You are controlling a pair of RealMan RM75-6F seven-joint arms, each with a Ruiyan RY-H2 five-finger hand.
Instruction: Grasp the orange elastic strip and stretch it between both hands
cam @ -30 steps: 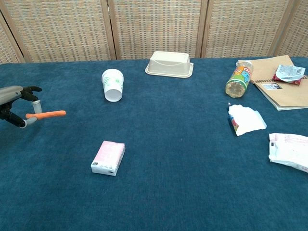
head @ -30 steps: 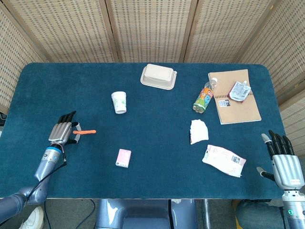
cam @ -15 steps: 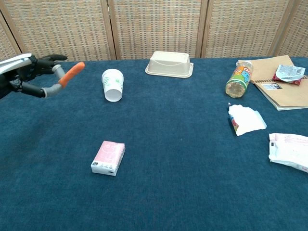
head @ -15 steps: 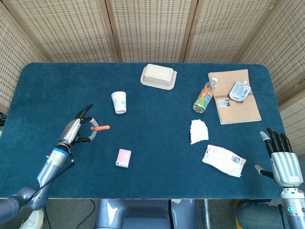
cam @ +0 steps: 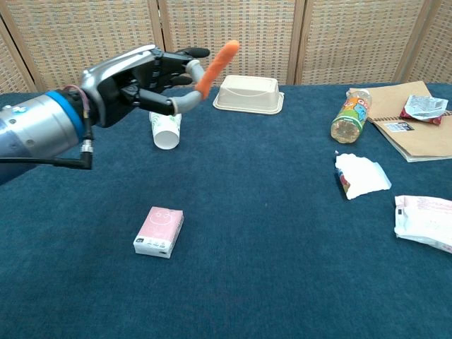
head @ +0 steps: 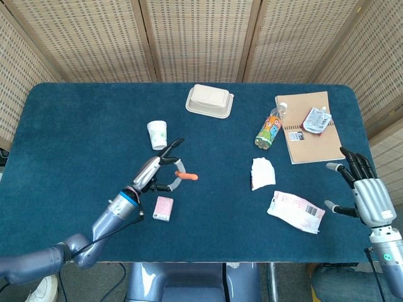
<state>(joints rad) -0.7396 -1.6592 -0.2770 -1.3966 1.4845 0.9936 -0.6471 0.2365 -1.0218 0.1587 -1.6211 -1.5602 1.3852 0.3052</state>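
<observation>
Carrying the orange elastic strip (cam: pixel 217 66) toward the middle of the table (head: pixel 82 119) — the left hand (cam: pixel 145 81) pinches one end between thumb and a finger, the other fingers loosely extended, and the free end sticks up and forward, well above the blue cloth. In the head view the strip (head: pixel 186 175) sits over the open stretch between the paper cup (head: pixel 157 134) and the crumpled white wrapper (head: pixel 263 172), with the pink packet (head: pixel 163 208) nearer the robot.

Right hand (head: pixel 367 198) at the table's near right edge — fingers spread, holding nothing, well apart from the strip.

Step in hand, as I judge it: bringing the strip to a meeting point so the right hand can take the free end. To do it well:
- keep the pinch low on the strip so plenty of free length is left for the other hand
- angle the free end toward the right side
- bring the right hand in above the flat plastic packet (head: pixel 295 212) and wrapper, not through them
- close firmly before pulling; a weak pinch will likely let the strip snap loose.
</observation>
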